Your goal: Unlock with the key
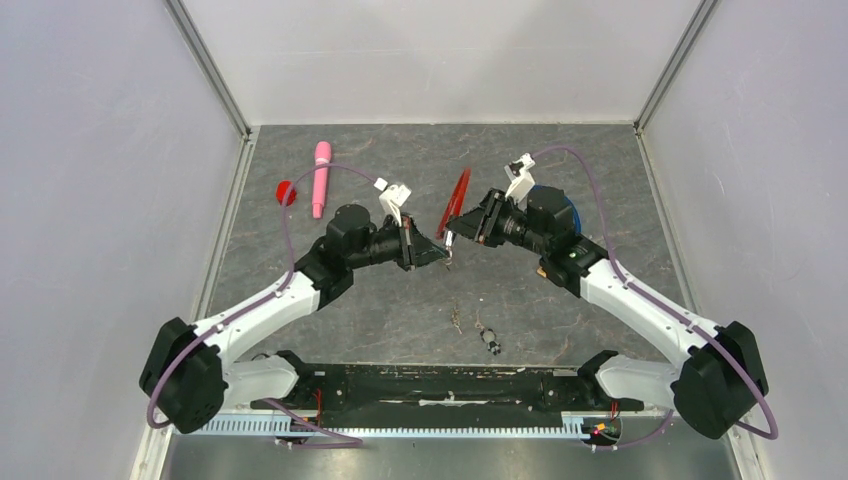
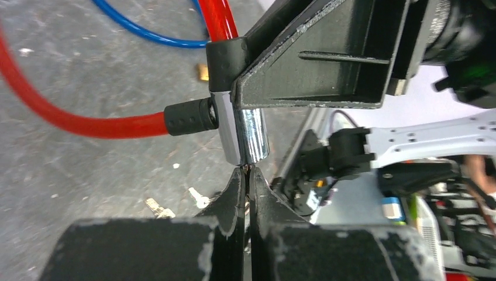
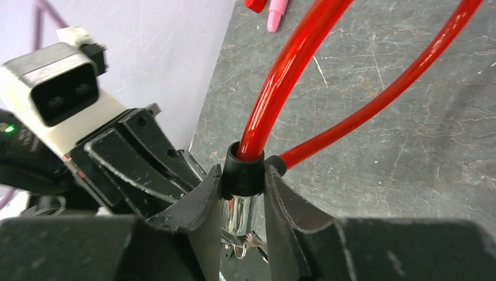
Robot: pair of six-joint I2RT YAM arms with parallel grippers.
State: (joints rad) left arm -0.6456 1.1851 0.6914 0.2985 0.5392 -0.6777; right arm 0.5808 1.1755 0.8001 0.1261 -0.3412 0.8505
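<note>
Cable lock (image 3: 290, 67), red, with chrome cylinder (image 2: 250, 136): held off the table (image 1: 560, 290), between the two arms. Right gripper (image 3: 243, 182) is clamped on the black collar (image 3: 243, 168) above the cylinder, steadying it so the open end faces the left arm. Left gripper (image 2: 247, 175) has its jaws pressed nearly together at that end, apparently pinching a thin key (image 2: 248, 168). The blade is mostly hidden, so depth of insertion cannot be told. Judged step: seating or turning. Spare keys (image 1: 457, 320) lie on the table below.

1. A pink pen (image 1: 321, 178) is seen lying on the grey table (image 1: 600, 160), towards its far left.
2. A small red cap (image 1: 285, 191) is laid just beside the pen.
3. A blue cable (image 2: 146, 35) is seen curved on the table.
</note>
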